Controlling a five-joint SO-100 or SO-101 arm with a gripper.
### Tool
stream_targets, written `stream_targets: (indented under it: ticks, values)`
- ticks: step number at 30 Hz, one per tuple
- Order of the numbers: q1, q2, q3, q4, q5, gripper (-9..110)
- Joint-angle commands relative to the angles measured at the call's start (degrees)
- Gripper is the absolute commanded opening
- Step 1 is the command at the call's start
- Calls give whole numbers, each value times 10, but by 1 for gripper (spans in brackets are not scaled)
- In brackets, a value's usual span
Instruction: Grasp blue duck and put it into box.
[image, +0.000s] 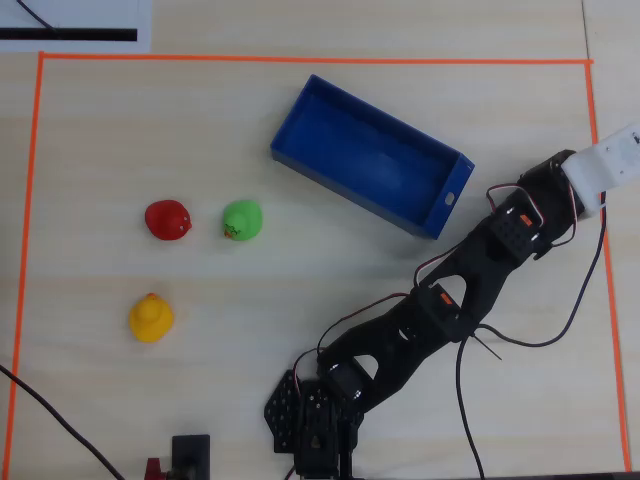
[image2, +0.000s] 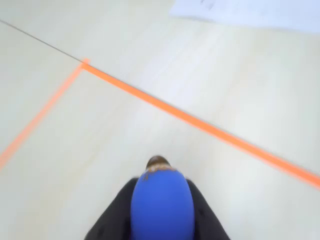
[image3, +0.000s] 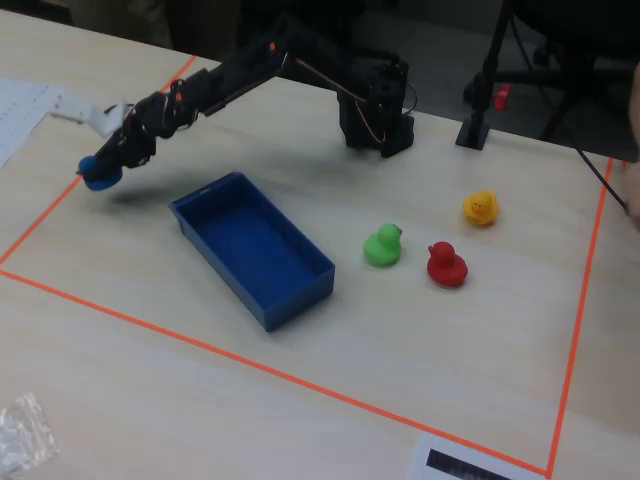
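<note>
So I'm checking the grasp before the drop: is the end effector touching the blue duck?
Touching. In the wrist view the end effector is clamped against both sides of the blue duck.

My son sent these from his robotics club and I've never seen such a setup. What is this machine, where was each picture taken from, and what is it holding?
It is a small black robot arm on a table. One camera looks straight down, one rides on the wrist, one stands beside the table. Its gripper holds a blue duck in the air, beyond one end of the blue box. The box looks empty. Red, green and yellow ducks sit on the table inside an orange tape border.
</note>
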Motion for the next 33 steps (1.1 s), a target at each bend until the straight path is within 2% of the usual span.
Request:
stream_targets:
  ticks: [1, 7, 14, 22, 24, 30, 33]
  values:
    - [-40, 203, 68, 96, 55, 0]
    - [-126, 367, 159, 234, 121, 0]
    - [-258, 445, 213, 339, 199, 0]
    - [-378, 453, 300, 352, 261, 10]
    - [-396, 454, 327, 340, 265, 15]
    - [-404, 459, 368, 316, 245, 30]
    - [-390, 490, 387, 311, 233, 30]
